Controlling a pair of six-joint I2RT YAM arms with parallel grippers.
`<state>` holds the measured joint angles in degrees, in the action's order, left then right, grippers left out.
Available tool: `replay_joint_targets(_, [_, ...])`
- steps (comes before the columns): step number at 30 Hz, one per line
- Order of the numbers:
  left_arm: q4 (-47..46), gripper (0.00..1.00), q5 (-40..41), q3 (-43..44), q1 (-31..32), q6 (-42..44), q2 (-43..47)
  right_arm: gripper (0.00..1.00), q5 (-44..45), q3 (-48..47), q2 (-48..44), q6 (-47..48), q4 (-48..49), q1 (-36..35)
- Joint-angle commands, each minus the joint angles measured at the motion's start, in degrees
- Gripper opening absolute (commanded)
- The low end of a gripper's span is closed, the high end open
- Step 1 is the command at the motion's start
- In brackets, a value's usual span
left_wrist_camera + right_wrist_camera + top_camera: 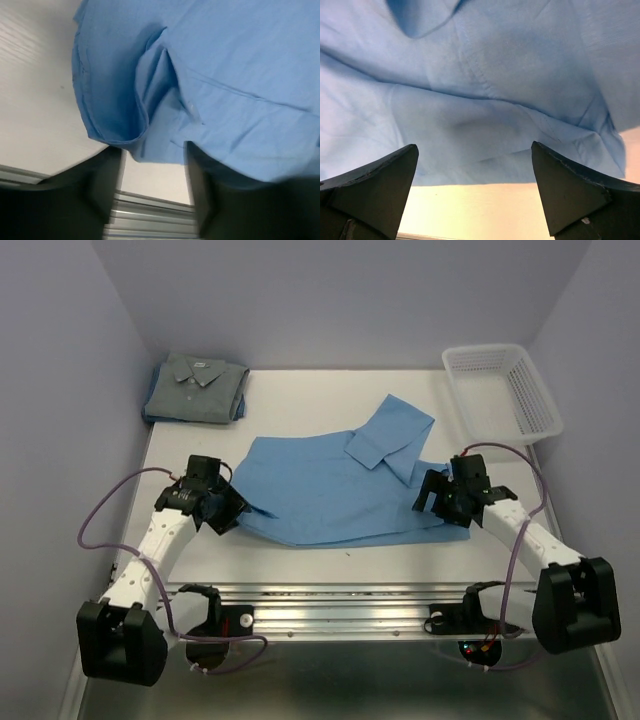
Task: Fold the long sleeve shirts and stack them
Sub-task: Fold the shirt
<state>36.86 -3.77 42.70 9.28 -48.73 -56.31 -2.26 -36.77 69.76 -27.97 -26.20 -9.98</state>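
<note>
Across the white surface [330, 390], the light blue shirt [320, 495] lies spread in the middle, with one sleeve folded back over its far right part and its near hem close to the near edge. At the far right stands the white mesh basket [540, 405]. In the far left corner the grey shirt [195, 390] sits folded, collar up. Your left fingers [102, 192] stand parted at the blue shirt's near left corner, the rumpled hem just off their tips and nothing pinched between them. Your right fingers [375, 185] gape wide at the near right edge, empty, with the cloth just beyond.

Judged from this, the fold is only partly made. The left corner is bunched into layers, so closing there may catch one layer alone and drag the fold crooked. If your two sides lift unevenly, the sleeve may slide off and undo the shape. The near hem could also slip over the surface's edge.
</note>
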Motion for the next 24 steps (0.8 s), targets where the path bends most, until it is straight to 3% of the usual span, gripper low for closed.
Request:
replay_joint_targets(1, [6.5, 0.97, 3.6, 0.5, 0.0, -2.4, -3.8, 1.00, 1.5, -4.9, -6.7, 0.4, -4.3, 0.1])
replay_joint_targets(6, [6.7, 0.99, 8.9, 7.0, 0.0, -1.9, 0.2, 1.00, 1.1, -9.8, -9.2, 4.3, -5.7, 0.1])
replay_joint_targets(10, [-5.5, 0.99, 7.0, 13.6, 0.0, 6.2, -5.2, 1.00, -1.7, -14.1, -9.5, 11.2, -2.8, 0.1])
replay_joint_targets(14, [-14.4, 0.99, -1.3, 26.9, 0.0, 19.5, -25.1, 1.00, -4.4, -22.3, -2.1, 15.4, 0.7, 0.1])
replay_joint_targets(17, [-15.8, 0.99, -8.1, 37.8, 0.0, 28.2, -38.2, 1.00, -5.7, -30.3, 3.6, 17.6, 1.7, 0.1])
replay_joint_targets(20, [-14.3, 0.99, -6.6, 45.4, 0.0, 35.4, -47.0, 1.00, -8.4, -36.3, 11.0, 22.1, 0.6, 0.1])
replay_joint_targets(24, [-6.9, 0.99, -4.8, 63.5, 0.0, 41.5, -63.5, 1.00, -11.4, -42.2, 21.8, 25.9, 3.5, -0.4])
